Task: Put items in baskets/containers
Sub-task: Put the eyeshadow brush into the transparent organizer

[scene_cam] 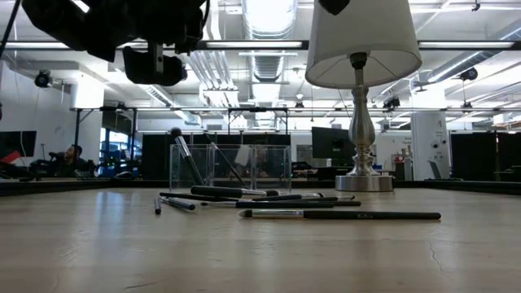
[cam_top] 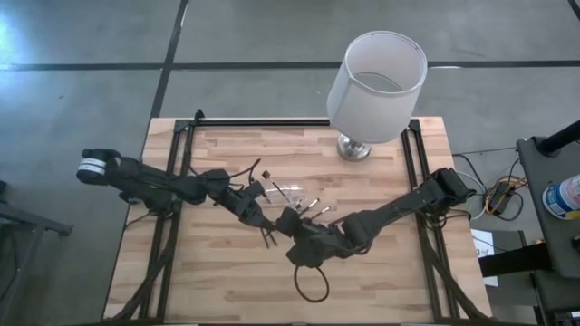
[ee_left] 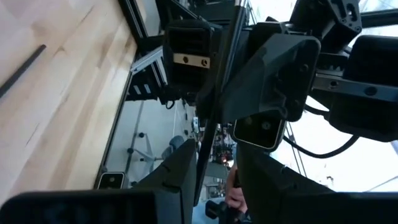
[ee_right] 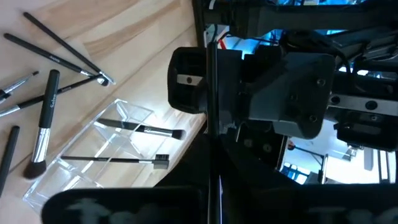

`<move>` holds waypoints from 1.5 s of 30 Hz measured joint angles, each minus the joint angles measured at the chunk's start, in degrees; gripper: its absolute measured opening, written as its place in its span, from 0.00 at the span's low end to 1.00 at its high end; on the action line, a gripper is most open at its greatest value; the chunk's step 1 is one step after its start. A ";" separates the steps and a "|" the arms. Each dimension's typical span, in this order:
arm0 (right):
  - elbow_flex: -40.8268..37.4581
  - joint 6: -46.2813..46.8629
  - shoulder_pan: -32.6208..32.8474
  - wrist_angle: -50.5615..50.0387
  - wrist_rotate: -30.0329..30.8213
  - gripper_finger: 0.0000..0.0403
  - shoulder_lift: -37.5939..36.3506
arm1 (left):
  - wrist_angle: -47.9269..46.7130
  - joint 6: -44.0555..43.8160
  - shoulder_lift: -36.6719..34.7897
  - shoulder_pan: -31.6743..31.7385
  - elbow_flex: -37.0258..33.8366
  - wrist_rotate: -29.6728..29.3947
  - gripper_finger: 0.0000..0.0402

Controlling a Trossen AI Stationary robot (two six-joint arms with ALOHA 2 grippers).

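Brushes [ee_right: 43, 118], two in the clear tray [ee_right: 93, 155] mid-desk [cam_top: 217, 263] and about seven loose beside it, lie under both hands, left hand [ee_left: 211, 174] part open and right hand [ee_right: 211, 155] pinching one thin brush.

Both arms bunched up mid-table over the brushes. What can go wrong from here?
1. The left gripper and right gripper face each other closely, with a thin brush running between them. A mistimed handover might drop it or knock the grippers together.
2. The clear tray, holding two brushes, sits close by. It looks light, so a nudge may shift or tip it.
3. Loose brushes lie nearby on the table; a low pass could scatter them.
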 joint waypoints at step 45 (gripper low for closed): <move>-0.08 13.85 1.13 0.15 1.44 0.23 0.03 | -4.06 8.40 1.09 -0.57 1.01 -4.32 0.03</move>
